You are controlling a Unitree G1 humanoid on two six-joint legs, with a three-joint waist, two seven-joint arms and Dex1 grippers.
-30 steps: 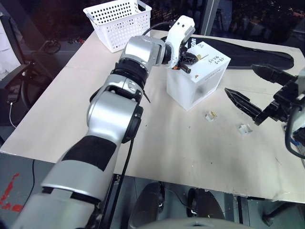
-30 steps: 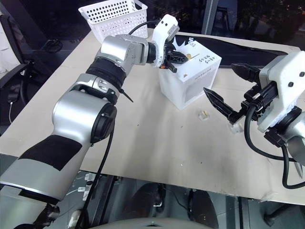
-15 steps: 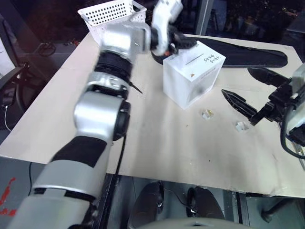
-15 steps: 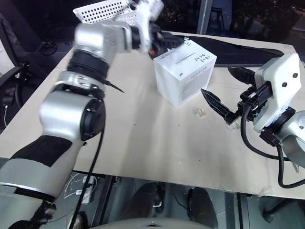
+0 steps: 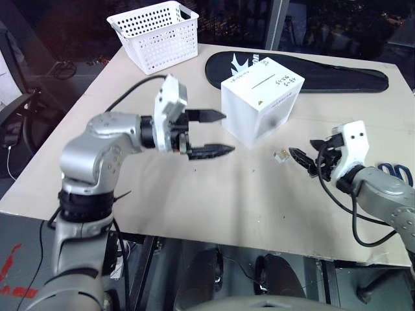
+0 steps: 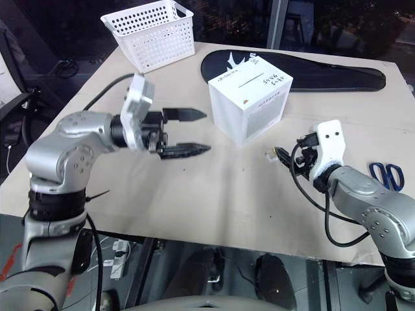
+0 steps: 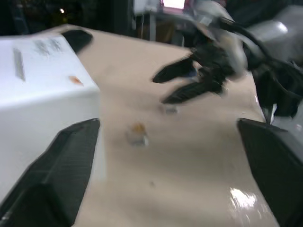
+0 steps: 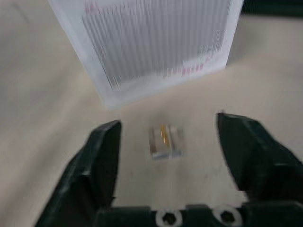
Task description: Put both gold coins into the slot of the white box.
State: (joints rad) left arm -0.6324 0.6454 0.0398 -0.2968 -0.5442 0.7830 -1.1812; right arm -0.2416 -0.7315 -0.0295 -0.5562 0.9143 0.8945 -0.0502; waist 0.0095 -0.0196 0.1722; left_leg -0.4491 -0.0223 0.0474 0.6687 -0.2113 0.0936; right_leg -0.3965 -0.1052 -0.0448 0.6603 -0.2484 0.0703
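Nearest me, right gripper [image 8: 165, 142] sits low over the table [image 5: 214, 188], jaws spread and empty, straddling a small clear plastic holder [image 8: 165, 141]. In that holder I see one gold coin [image 8: 163, 135] standing on edge, a thin shiny sliver. From the head view the holder is at about 5 o'clock of the white box [image 5: 261, 97], just beside its near corner, not touching it.

Left gripper [image 5: 217, 133] hangs at the box's 9 o'clock, pointing sideways toward it, jaws released wide, nothing between them. Fingers [image 5: 207, 150] are black, tapered, matte.

White box: smooth matte cube. The slot [image 5: 263, 82] is a thin dark slit in the top face, with black handwriting beside it and a small orange triangle near its front corner. Can't see inside it. I can't find the second coin.

Blue-handled scissors [image 5: 395, 172] lie at the table's 3 o'clock edge.

Farther back, at 11 o'clock, a white perforated plastic basket [image 5: 159, 32]; what I see of its inside looks bare. Behind the box lies a long flat black fabric case [image 5: 337, 74] with a white logo.

Table top is plain beige board, slightly scuffed.
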